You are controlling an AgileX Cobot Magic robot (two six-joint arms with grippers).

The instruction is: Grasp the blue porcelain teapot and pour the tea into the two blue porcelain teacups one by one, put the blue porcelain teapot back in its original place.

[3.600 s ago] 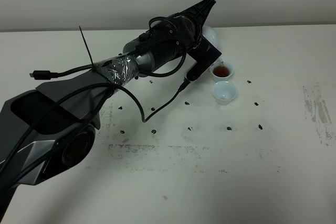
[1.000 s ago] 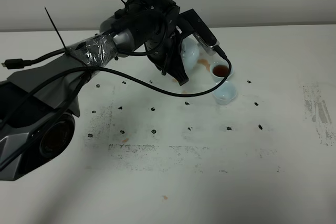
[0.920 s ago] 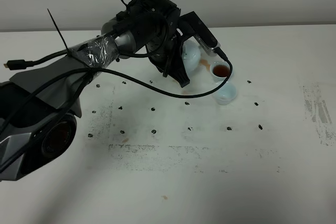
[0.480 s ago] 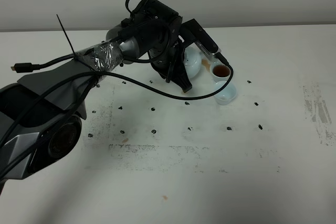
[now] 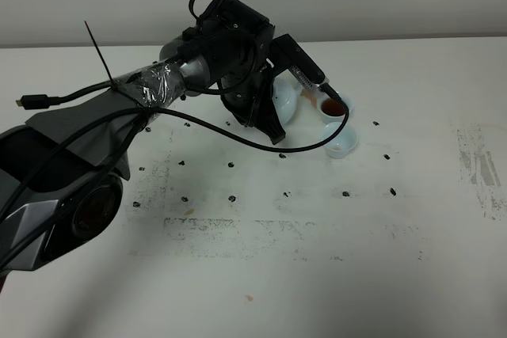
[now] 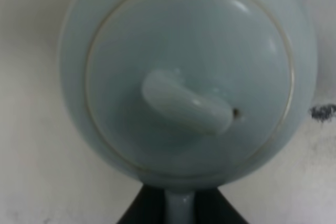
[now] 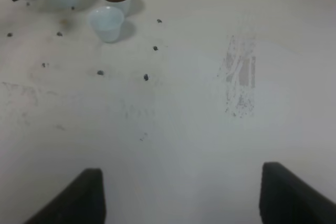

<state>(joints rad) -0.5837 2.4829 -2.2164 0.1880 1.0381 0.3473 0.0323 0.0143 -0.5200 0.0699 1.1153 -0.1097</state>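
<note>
Left end effector [image 6: 178, 211] clamps the teapot [image 5: 286, 101] by its handle, just left of the far cup [image 5: 333, 108], which holds tea; the near cup [image 5: 341, 140] looks empty, so its pour and the return remain.

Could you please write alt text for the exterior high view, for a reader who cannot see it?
A black robot arm reaches across a white table, its tool shut on a pale-blue teapot beside two small cups. The farther cup holds brown tea; the nearer cup looks empty. Small dark marks dot the table.
</note>
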